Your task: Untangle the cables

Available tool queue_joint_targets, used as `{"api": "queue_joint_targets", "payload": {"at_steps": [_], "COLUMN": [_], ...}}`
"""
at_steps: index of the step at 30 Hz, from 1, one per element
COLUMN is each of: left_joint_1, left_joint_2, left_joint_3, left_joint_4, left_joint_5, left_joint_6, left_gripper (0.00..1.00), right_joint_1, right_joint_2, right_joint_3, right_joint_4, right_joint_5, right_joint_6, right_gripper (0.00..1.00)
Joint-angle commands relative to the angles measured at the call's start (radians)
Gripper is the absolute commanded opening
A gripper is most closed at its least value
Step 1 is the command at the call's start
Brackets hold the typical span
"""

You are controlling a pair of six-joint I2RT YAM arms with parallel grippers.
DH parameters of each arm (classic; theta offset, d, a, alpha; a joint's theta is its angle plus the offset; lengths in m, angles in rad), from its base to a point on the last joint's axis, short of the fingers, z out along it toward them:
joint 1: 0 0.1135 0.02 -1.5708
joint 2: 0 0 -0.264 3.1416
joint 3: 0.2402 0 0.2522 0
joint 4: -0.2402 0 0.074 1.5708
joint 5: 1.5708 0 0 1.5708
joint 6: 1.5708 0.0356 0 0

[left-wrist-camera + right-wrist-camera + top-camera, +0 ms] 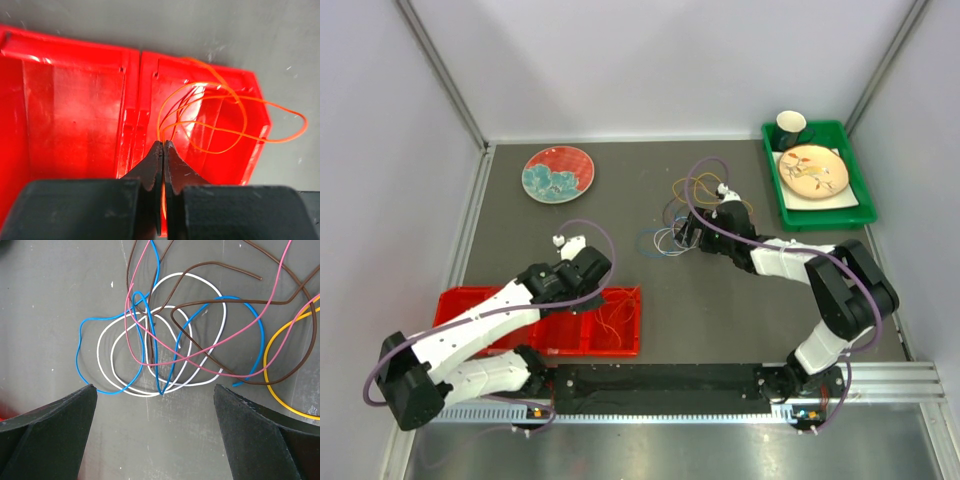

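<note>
The left gripper [163, 145] pinches the orange cable [210, 84] between closed fingers, its loops draped across the red tray's [75, 115] right compartment and past its rim. The right gripper [154, 386] hangs wide open over the other cables [150, 347], which lie tangled on the grey table [50, 290].

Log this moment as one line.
left gripper: shut on orange cable, over red bin | right gripper: open, over tangle | tangle: blue, white, brown, pink, yellow, on table
</note>
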Motion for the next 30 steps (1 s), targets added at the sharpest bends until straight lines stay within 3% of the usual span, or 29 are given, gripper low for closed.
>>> {"api": "queue_joint_targets", "payload": {"at_steps": [1, 12, 14, 15, 18, 30], "left_joint_1": [0.000, -0.002, -0.002, -0.003, -0.003, -0.003], "left_joint_2": [-0.008, -0.015, -0.007, -0.008, -0.012, 0.028], "left_joint_3": [-0.048, -0.071, -0.052, -0.040, 0.018, 0.230], "left_joint_4": [0.042, 0.018, 0.010, 0.001, -0.030, -0.180], "left_joint_5": [0.048, 0.103, 0.111, 0.109, 0.093, -0.013], "left_joint_6": [-0.040, -0.056, -0.047, -0.047, -0.033, 0.032], "left_gripper": [0.00, 0.01, 0.11, 0.23, 0.38, 0.64], "right_joint_1": [0.010, 0.010, 0.010, 0.010, 0.010, 0.014], "right_joint_2": [0.008, 0.007, 0.005, 0.003, 0.003, -0.020], "right_joint_3": [0.043, 0.043, 0.040, 0.040, 0.040, 0.028], "right_joint_4": [0.023, 0.021, 0.021, 0.021, 0.021, 0.040], "right_joint_5": [0.007, 0.007, 0.007, 0.009, 0.007, 0.006], "right_joint_6": [-0.010, -0.010, -0.012, -0.010, -0.010, -0.019], "right_gripper": [0.99, 0.99, 0.99, 0.99, 0.99, 0.99]}}
